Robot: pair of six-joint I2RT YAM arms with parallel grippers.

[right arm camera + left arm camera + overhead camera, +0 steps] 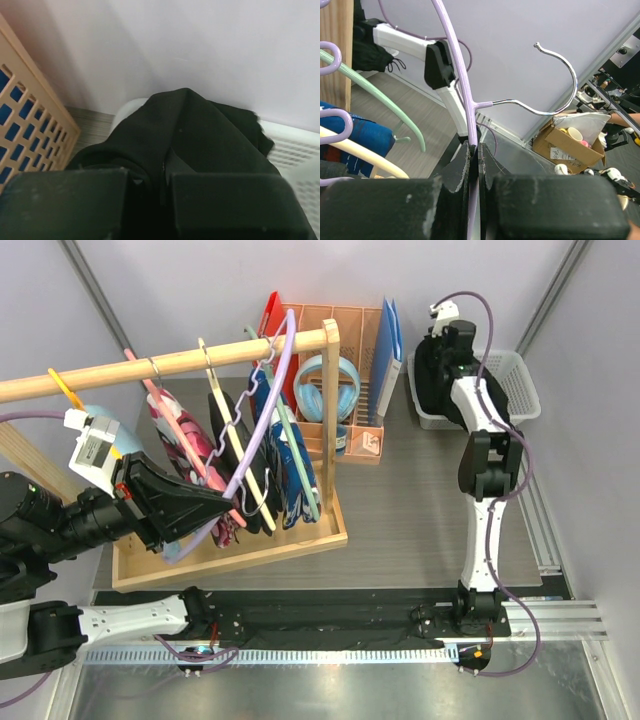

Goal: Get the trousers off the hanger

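Note:
My left gripper [228, 505] is shut on the shoulder bar of a bare lilac hanger [262, 410], which slants up past the wooden rail [150, 365]. In the left wrist view the lilac hanger [457, 75] runs out between the shut jaws of my left gripper [475, 150], its metal hook [560, 75] free in the air. At the back right, my right gripper [164, 167] is shut on the black trousers [190, 125]. The bundle of black trousers [428, 370] hangs at the left end of a white basket [515, 380]. Dark blue printed trousers [295, 465] hang on the rack.
The rack stands in a wooden tray [300, 540] with a pink floral garment [185, 445], a cream hanger [235, 440] and a green hanger [380, 97]. Behind it a peach file organiser [350, 340] holds blue headphones [325, 385]. Walls close in at the back and right.

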